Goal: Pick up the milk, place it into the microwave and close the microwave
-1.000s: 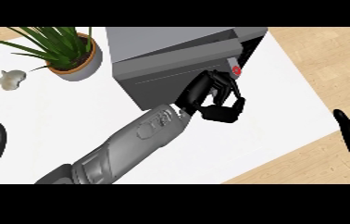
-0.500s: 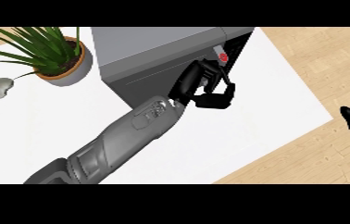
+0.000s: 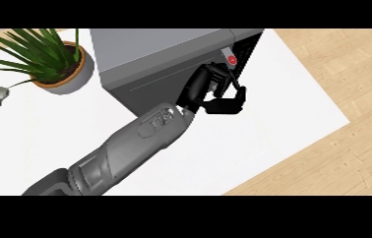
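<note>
Black left hand (image 3: pixel 210 92) is at microwave handle.

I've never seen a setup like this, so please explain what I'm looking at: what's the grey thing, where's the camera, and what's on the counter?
The camera sits at the robot's head, looking steeply down at a white counter top. The grey forearm ends in a black robot hand, the left one. Its curled fingers are at the grey handle with a red mark on the dark closed door of the grey box-shaped microwave. A green potted plant in a tan pot stands to the left. The right hand is out of view.
</note>
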Robot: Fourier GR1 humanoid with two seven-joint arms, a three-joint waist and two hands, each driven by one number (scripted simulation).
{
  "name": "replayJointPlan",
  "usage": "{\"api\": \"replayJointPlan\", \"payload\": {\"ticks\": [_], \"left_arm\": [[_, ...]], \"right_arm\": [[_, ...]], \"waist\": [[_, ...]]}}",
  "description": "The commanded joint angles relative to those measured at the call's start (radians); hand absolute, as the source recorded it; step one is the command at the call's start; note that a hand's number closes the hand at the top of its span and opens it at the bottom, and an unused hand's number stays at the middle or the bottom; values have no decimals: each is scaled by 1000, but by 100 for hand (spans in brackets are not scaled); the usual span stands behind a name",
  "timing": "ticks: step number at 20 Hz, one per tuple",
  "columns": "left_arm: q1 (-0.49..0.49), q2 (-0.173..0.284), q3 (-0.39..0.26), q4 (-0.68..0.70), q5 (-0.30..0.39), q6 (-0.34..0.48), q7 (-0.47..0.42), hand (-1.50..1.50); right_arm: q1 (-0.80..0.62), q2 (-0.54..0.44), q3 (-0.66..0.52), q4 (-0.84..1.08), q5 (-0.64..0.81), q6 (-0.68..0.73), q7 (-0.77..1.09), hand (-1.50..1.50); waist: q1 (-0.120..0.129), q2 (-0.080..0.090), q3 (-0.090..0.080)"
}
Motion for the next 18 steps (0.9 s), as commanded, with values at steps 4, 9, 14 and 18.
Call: {"api": "replayJointPlan", "payload": {"ticks": [4,9,14,18], "left_arm": [[-91,-70,7,35,23,13,0,150],[-97,-69,-9,25,34,36,-5,150],[-103,-69,-5,23,45,61,-18,150],[-91,-69,-20,28,50,78,-29,150]], "right_arm": [[-22,-42,-51,9,-17,9,20,-150],[-43,-46,-53,6,-55,16,32,-150],[-54,-59,-68,15,-80,25,41,-150],[-62,-73,-82,18,-96,30,52,-150]], "waist": [[-38,13,4],[-38,12,5],[-49,14,6],[-52,16,5]]}}
